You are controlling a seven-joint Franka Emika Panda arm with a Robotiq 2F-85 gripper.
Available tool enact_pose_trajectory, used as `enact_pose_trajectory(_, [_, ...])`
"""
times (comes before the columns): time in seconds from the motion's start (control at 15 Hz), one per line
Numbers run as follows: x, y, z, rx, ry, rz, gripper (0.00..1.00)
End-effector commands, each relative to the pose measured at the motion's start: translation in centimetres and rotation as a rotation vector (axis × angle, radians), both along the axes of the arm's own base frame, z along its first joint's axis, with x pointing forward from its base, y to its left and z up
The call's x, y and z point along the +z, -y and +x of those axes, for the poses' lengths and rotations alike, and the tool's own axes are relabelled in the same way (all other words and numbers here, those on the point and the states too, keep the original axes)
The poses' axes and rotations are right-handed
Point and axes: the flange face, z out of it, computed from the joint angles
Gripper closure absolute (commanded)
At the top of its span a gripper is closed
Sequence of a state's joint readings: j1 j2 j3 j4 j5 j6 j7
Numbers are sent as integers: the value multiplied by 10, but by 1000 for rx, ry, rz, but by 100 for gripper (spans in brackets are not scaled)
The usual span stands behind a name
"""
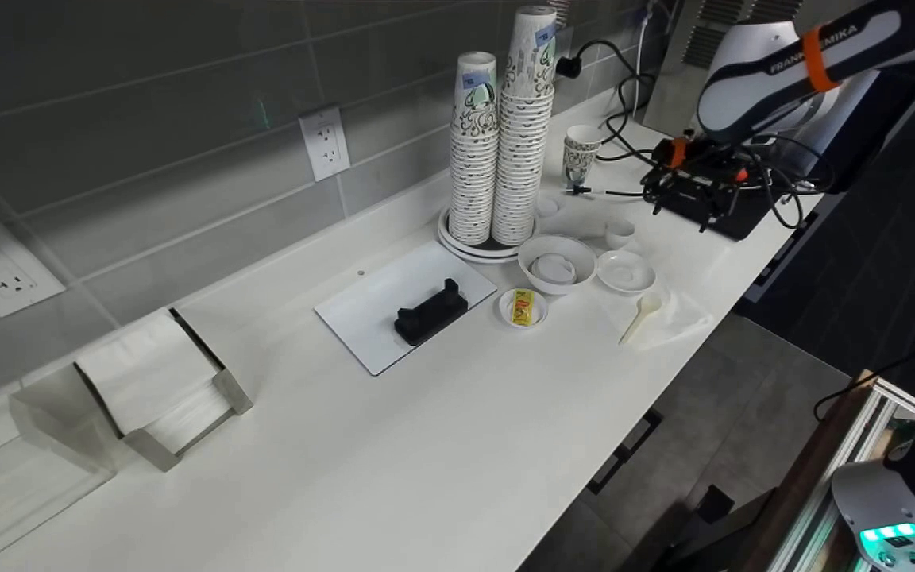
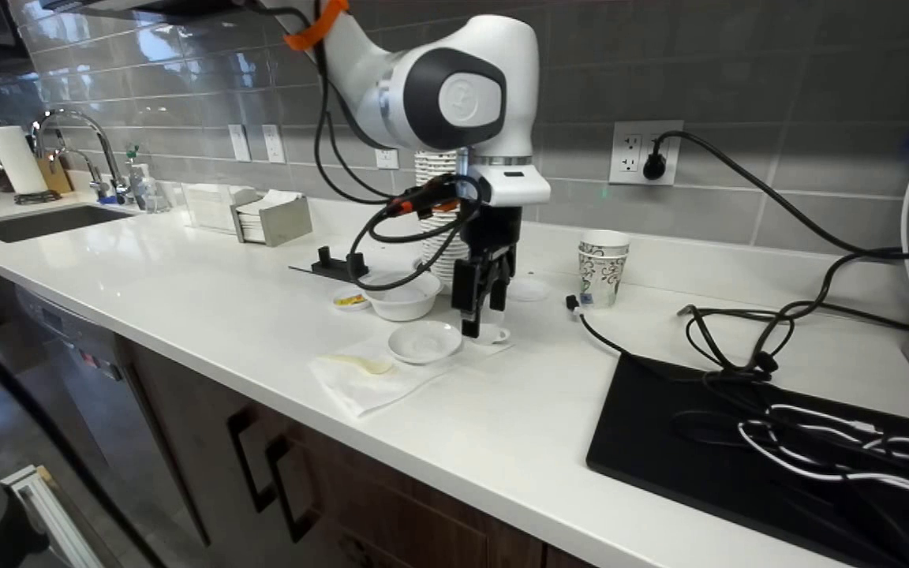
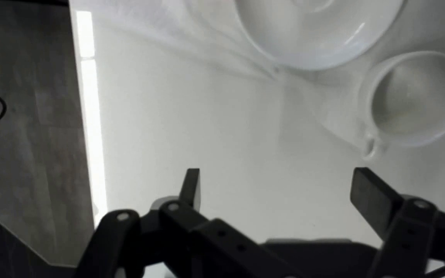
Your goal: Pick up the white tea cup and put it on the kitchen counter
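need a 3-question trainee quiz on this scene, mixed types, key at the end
1. Multiple choice. In the wrist view the gripper is: A) fully shut; B) open; C) out of sight.
2. True or false: the white tea cup stands beside the saucer, not on it.
3. Fill in the colour: the packet lying in the small round dish is mostly ____.

Key: 1. B; 2. True; 3. yellow.
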State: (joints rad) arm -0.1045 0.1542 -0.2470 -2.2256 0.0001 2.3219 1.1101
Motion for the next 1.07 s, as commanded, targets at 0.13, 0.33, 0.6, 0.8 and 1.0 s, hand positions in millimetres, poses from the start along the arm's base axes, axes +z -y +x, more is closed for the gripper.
enact_pose_trajectory(0.13, [18,-47,-72,310,-40,-65,0])
enact_pose_trajectory(0.33, [26,-48,-107,471,-71,-32,0])
enact_pose_trajectory(0.6, [34,-28,-144,677,-127,39,0])
enact_pose_trajectory(0.8, [31,-22,-139,669,-132,63,0])
enact_pose_trajectory(1.0, [33,-20,-145,700,-132,72,0])
